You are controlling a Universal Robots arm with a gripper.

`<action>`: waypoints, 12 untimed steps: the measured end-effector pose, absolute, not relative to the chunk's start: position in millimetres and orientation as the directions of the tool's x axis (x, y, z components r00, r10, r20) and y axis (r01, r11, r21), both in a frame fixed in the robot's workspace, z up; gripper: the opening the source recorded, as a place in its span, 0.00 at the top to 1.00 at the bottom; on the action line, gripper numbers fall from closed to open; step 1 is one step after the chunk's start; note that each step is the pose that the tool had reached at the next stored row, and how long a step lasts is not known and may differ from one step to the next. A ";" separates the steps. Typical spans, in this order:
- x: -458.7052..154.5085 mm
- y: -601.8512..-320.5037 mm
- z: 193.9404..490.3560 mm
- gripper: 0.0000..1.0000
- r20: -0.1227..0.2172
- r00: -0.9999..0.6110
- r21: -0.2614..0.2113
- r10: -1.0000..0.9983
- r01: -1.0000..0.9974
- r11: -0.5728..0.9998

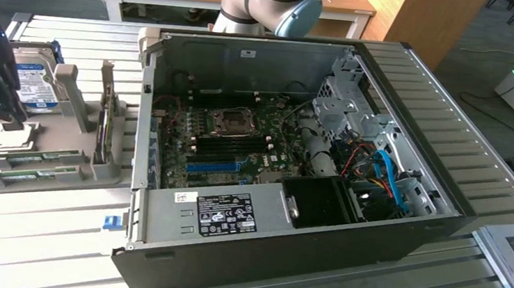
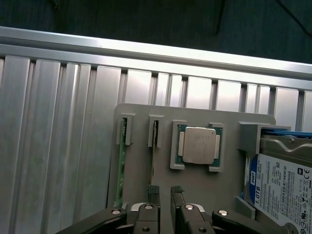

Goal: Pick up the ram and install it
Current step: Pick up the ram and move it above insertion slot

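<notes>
Two ram sticks stand on edge in slots of a grey holder (image 2: 141, 114): one ram (image 2: 154, 161) runs toward my fingertips, the other ram (image 2: 120, 170) sits one slot over. In the exterior view the ram sticks (image 1: 37, 159) lie at the holder's near end, at the exterior view's left. My gripper (image 2: 165, 189) hovers above the holder, open, nothing between its fingers (image 2: 153, 188). In the exterior view the gripper (image 1: 8, 115) hangs just above and behind the sticks. The open computer case (image 1: 400, 219) shows its motherboard (image 1: 224, 141).
A square silver processor (image 2: 199, 145) sits in the holder beside the sticks, and a hard drive (image 2: 287, 183) past it. A blue slot strip (image 1: 213, 167) lies on the motherboard. Ribbed metal tabletop (image 2: 58, 146) surrounds the holder. Cables and a drive cage (image 1: 361, 125) crowd the case's right side.
</notes>
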State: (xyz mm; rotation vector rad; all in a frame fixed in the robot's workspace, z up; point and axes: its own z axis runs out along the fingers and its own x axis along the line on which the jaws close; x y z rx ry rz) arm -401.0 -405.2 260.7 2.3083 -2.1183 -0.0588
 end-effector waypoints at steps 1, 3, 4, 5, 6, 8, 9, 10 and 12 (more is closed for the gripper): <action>-401.0 -405.2 259.3 0.76 -0.022 0.085 0.031 -0.996 -0.996 -0.086; -401.0 -405.2 256.5 0.76 -0.022 0.085 0.032 -0.996 -0.996 -0.086; -401.0 -405.2 255.1 0.76 -0.022 0.085 0.031 -0.996 -0.996 -0.086; -401.0 -405.2 253.7 0.76 -0.022 0.085 0.031 -0.996 -0.996 -0.086; -401.0 -405.2 252.2 0.76 -0.022 0.085 0.031 -0.996 -0.996 -0.086; -401.0 -405.2 249.4 0.76 -0.022 0.085 0.031 -0.996 -0.996 -0.086; -401.0 -405.2 248.0 0.76 -0.022 0.085 0.032 -0.996 -0.996 -0.086; -401.0 -405.2 246.5 0.76 -0.022 0.085 0.031 -0.996 -0.996 -0.086; -401.0 -405.2 243.6 0.76 -0.022 0.085 0.031 -0.996 -0.996 -0.086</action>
